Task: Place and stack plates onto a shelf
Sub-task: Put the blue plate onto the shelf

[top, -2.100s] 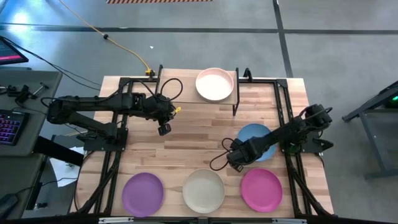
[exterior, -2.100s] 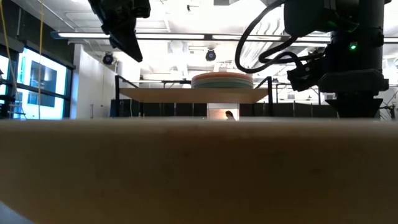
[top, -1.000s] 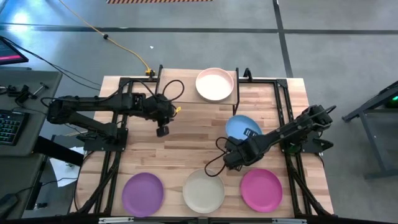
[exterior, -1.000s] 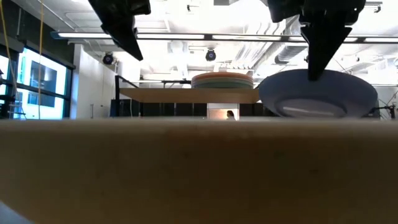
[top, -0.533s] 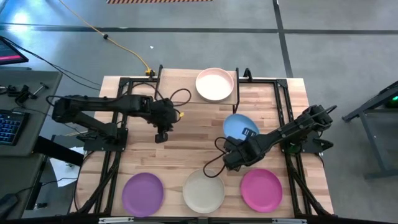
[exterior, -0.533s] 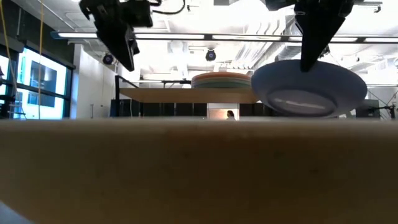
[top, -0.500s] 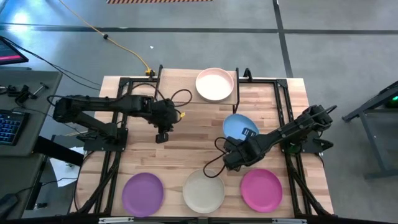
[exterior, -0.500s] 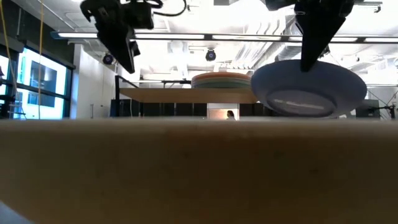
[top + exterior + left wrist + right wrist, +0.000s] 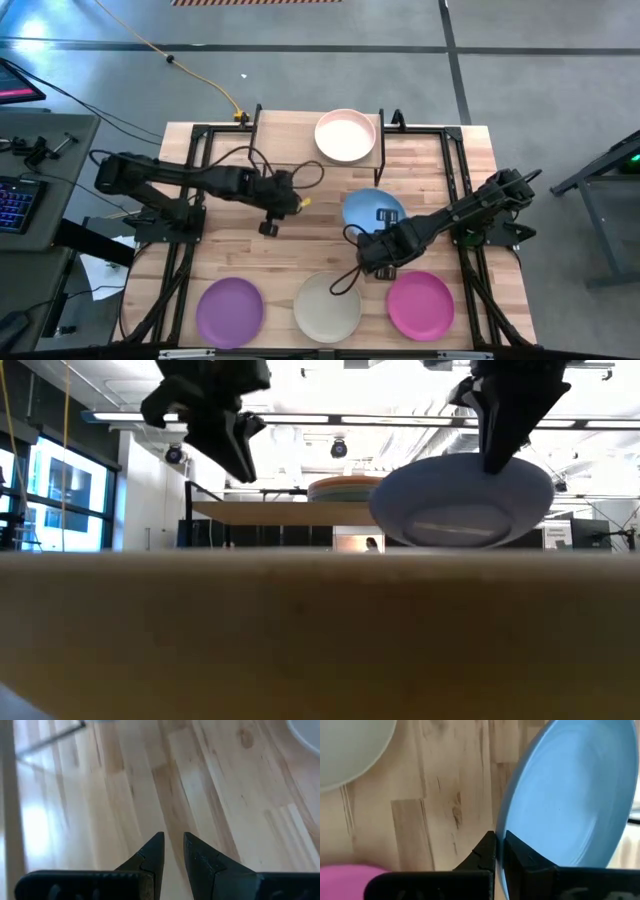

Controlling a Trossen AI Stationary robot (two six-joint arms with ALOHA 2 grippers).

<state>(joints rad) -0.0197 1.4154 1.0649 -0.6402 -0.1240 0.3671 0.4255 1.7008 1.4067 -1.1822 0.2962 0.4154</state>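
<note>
A blue plate (image 9: 368,207) hangs over the middle of the table with my right gripper (image 9: 499,842) shut on it. In the low view the plate (image 9: 460,500) is clear of the tabletop, bowl side up. The shelf (image 9: 290,143) stands at the far edge and carries a stack of plates with a pale pink one (image 9: 346,135) on top. My left gripper (image 9: 268,228) hovers left of the blue plate. In its wrist view its fingers (image 9: 173,845) stand a little apart over bare wood. My right gripper pinches the blue plate's rim (image 9: 506,831) between its two fingers, one finger on the bowl side and one on the underside. The fingers (image 9: 497,455) come from above, slanting in from the table's near right. The plate hangs lifted clear, clearly tipped.
Along the near edge lie a purple plate (image 9: 229,311), a cream plate (image 9: 327,306) and a magenta plate (image 9: 420,304). Black frame rails (image 9: 185,250) run down both sides of the tabletop. Bare wood lies between the shelf and the near row.
My right gripper has carried the blue plate toward the table's left edge, rolling so that the plate has turned about and tipped away from level. My left gripper has reached toward the table's middle and sunk a little, rolling about its own line.
</note>
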